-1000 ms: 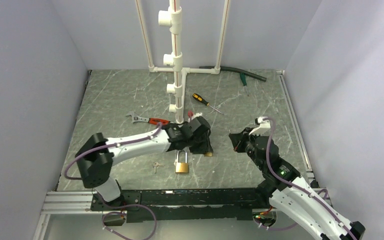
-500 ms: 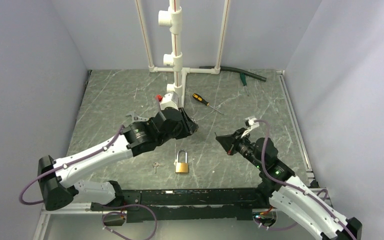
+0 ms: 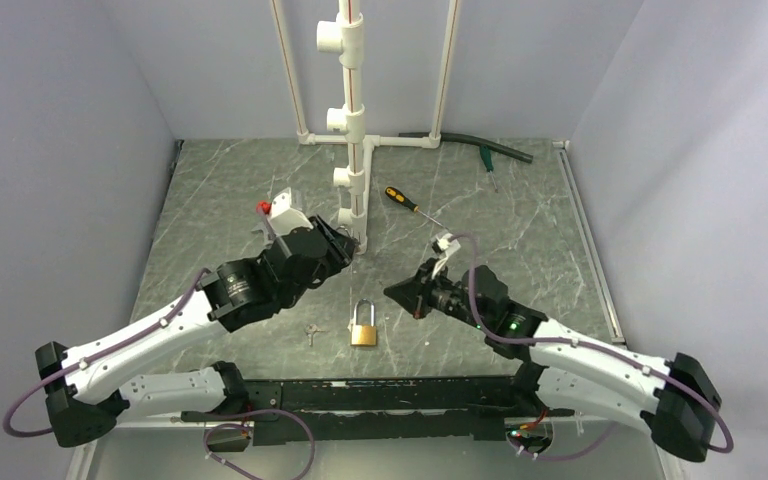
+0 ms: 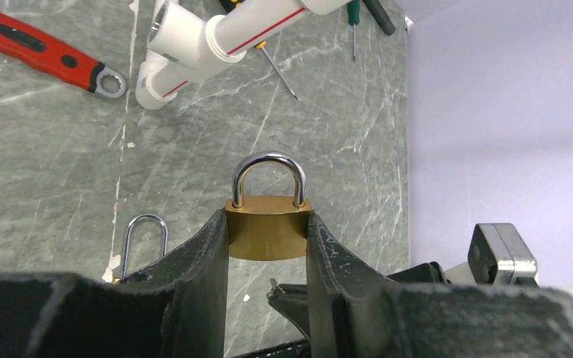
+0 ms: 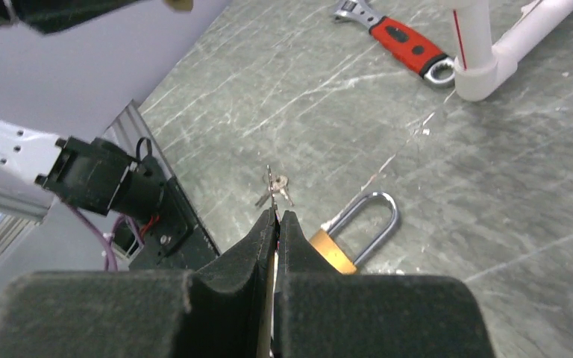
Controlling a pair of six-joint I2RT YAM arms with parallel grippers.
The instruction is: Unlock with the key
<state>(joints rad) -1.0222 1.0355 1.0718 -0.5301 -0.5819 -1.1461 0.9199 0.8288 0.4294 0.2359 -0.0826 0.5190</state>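
The left arm was stretched low and diagonally from its base towards the foot of the white pipe stand (image 3: 352, 130). Its pincer (image 4: 267, 224) was clamped on the sides of a small brass padlock (image 4: 268, 237), which was held shackle-outward above the worktop (image 3: 520, 230). The right arm was folded low and reached leftward to the centre, its pincer (image 5: 277, 216) closed on the key (image 5: 268, 179) — only a thin silver edge was seen projecting from the fingertips. The two pincers were near each other but apart.

The worktop was grey-green and marbled, enclosed by pale lilac walls (image 3: 60, 150). A larger padlock (image 3: 363, 327) lay flat on it, with loose keys (image 3: 311, 332) near it. A black-and-orange screwdriver (image 3: 403, 202) and a red-handled wrench (image 4: 22, 41) lay near the stand.

The small padlock's lower body and keyhole were hidden between the fingers. From above, the wrench was almost wholly covered by the left arm — and the key's head could not be made out.
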